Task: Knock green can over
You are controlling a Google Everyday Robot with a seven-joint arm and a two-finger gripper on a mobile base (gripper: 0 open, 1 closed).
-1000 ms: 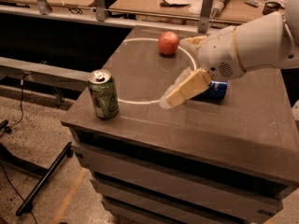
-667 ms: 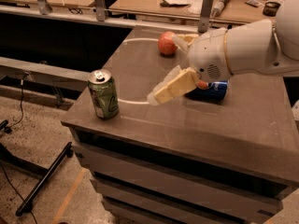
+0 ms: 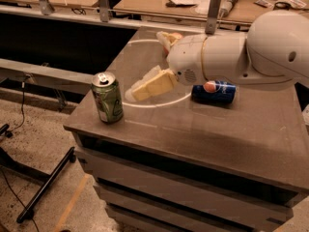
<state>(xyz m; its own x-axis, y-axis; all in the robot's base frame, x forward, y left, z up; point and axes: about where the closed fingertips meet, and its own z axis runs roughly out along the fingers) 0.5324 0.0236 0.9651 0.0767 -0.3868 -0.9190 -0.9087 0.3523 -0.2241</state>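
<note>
The green can (image 3: 107,98) stands upright near the front left corner of the dark table (image 3: 241,134). It has a green and pale patterned body and a silver top with a pull tab. My gripper (image 3: 134,94) hangs low over the table just to the right of the can, pointing at it with a small gap between them. Its cream fingers (image 3: 155,85) are wide apart, empty. The white arm (image 3: 227,57) reaches in from the right.
A blue Pepsi can (image 3: 214,92) lies on its side behind the gripper, under the arm. A round fruit (image 3: 167,36) peeks out behind the arm. The table's left and front edges drop off close to the green can. A black stand (image 3: 43,187) lies on the floor.
My gripper has moved left and closer to the green can. The can still stands upright in the same place. The arm now hides most of the fruit.
</note>
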